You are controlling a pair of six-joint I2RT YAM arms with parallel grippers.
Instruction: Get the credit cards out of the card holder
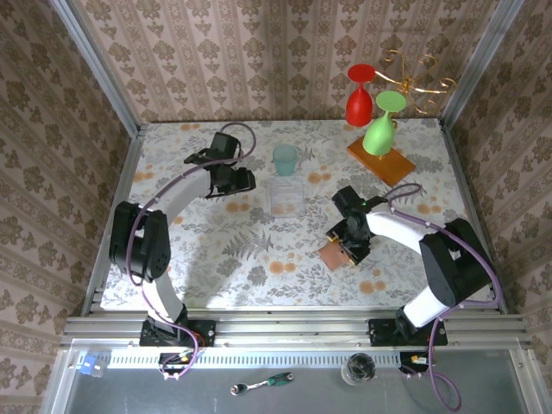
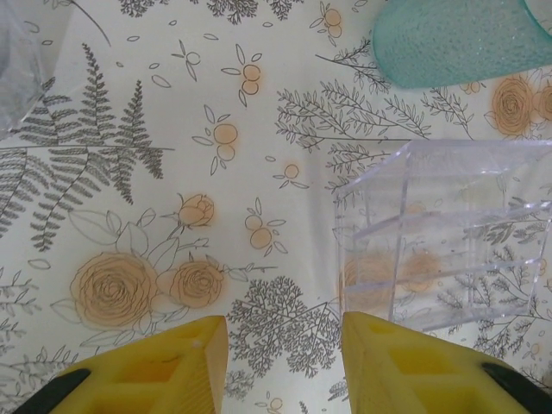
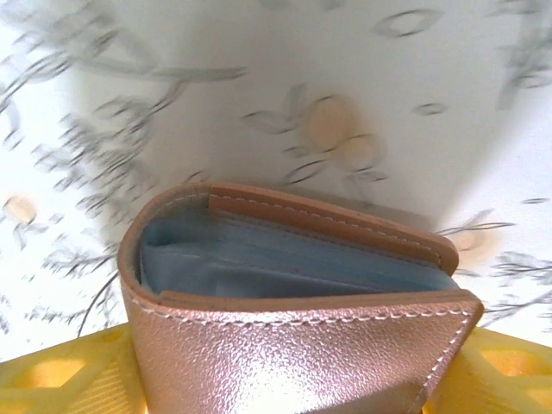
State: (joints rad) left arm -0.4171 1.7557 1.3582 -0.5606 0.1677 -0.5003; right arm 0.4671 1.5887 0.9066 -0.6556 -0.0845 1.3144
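The wallet [image 3: 293,336] sits folded between the fingers [image 3: 60,379] of my right hand [image 1: 348,247], at the near right of the counter [image 1: 216,259]. The yellow pads flank it on both sides but are still closing on its leather faces, so I judge this not yet a grip. My left hand [image 2: 285,362] hangs half-wide over bare counter, holding nothing, well apart from the wallet.

The trouble I foresee is the squeeze itself. Pinching the wallet shut will clamp the pockets on any cards, so nothing will slide free until the fold is opened. The leather looks grainy and I am closing on it near one edge; a tug from the other hand could twist it out or drag the whole wallet along instead of a card. My wrist view is smeared, so I cannot place the pads exactly.

The left hand's way across runs beside the clear box [image 2: 448,250] and the teal cup [image 2: 457,39]; a careless sweep could knock either.

As for contents, the wallet's mouth shows grey-blue pocket layers, but I can make out no card edge among them. The box looks empty, with the counter's pattern showing through its walls. I cannot see into the cup.
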